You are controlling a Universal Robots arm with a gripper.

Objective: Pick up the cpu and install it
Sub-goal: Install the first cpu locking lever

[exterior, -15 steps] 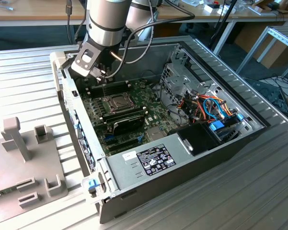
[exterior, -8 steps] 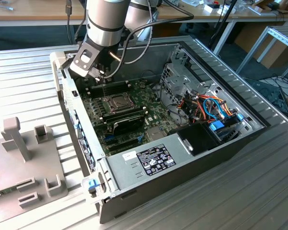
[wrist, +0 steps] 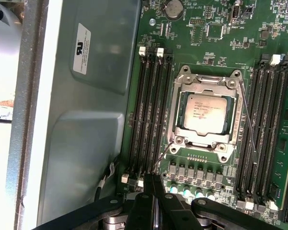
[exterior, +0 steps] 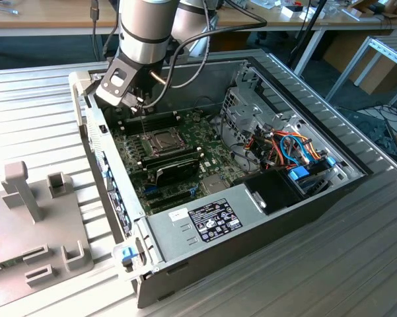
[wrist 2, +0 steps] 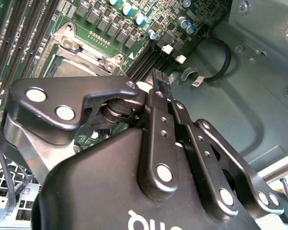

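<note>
The cpu [wrist: 208, 112], a pale silver square chip, lies flat inside the socket's metal frame [wrist: 207, 82] on the green motherboard [wrist: 201, 28]. In the exterior view the socket [exterior: 160, 140] sits mid-board inside the open computer case. My gripper [wrist: 154, 188] hovers over the memory slots beside the socket, its black fingers pressed together and shut. The free end of a thin wire socket lever [wrist: 162, 155] ends right at the fingertips; I cannot tell if it is pinched. In the second wrist view the gripper [wrist 2: 158, 79] points down beside the socket frame [wrist 2: 69, 43].
The case wall [exterior: 109, 172] rises close beside the gripper on the exterior view's left. Black memory slots [wrist: 151, 110] flank the socket on both sides. A drive cage [exterior: 248, 112], coloured cables [exterior: 290, 148] and a power supply [exterior: 205, 221] fill the rest of the case.
</note>
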